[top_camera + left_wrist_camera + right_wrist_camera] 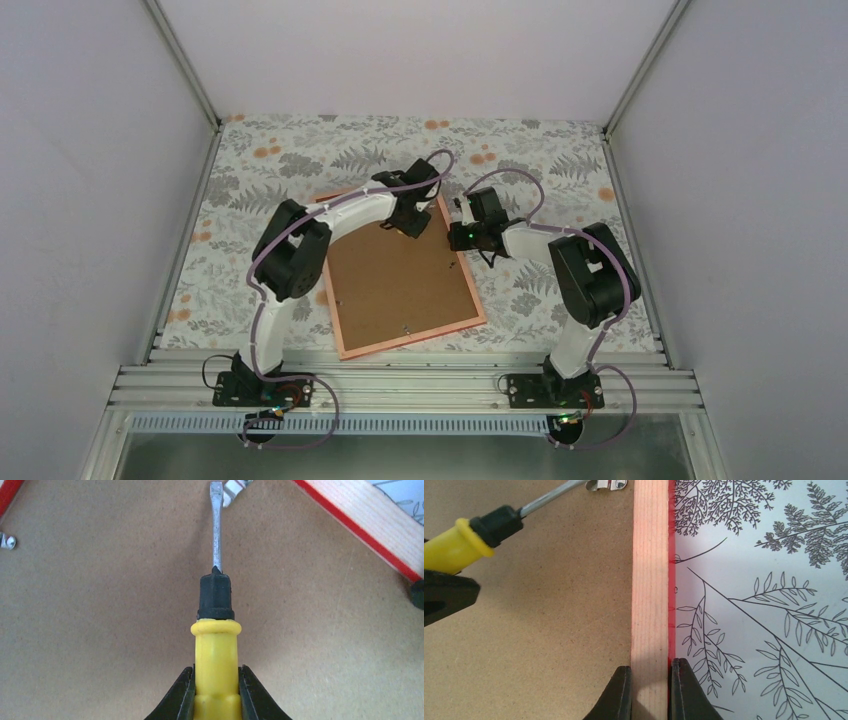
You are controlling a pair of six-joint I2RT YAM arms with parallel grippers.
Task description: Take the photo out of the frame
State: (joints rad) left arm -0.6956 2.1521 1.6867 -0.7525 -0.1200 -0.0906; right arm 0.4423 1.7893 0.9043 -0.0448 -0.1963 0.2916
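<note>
left hand (pixel 215 692): gripping screwdriver (pixel 216 650); tip at metal clip (pixel 606 484); right hand (pixel 650 690): clamped on frame (pixel 650 580) rail

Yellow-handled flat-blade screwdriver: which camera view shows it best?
Left wrist: the yellow-handled flat-blade screwdriver, gripped in the left hand, sits centred, visible from handle through black collar to the blade tip by a small metal clip. Right wrist shows only part of handle and shaft at a corner. In top external it cannot be made out.

You are looking at one red picture frame (pixel 400 285), one yellow-handled screwdriver (pixel 216 655), several metal retaining clips (pixel 7 541) showing on its back, two arms (pixel 300 245) and one floral tablecloth (pixel 280 160).
</note>
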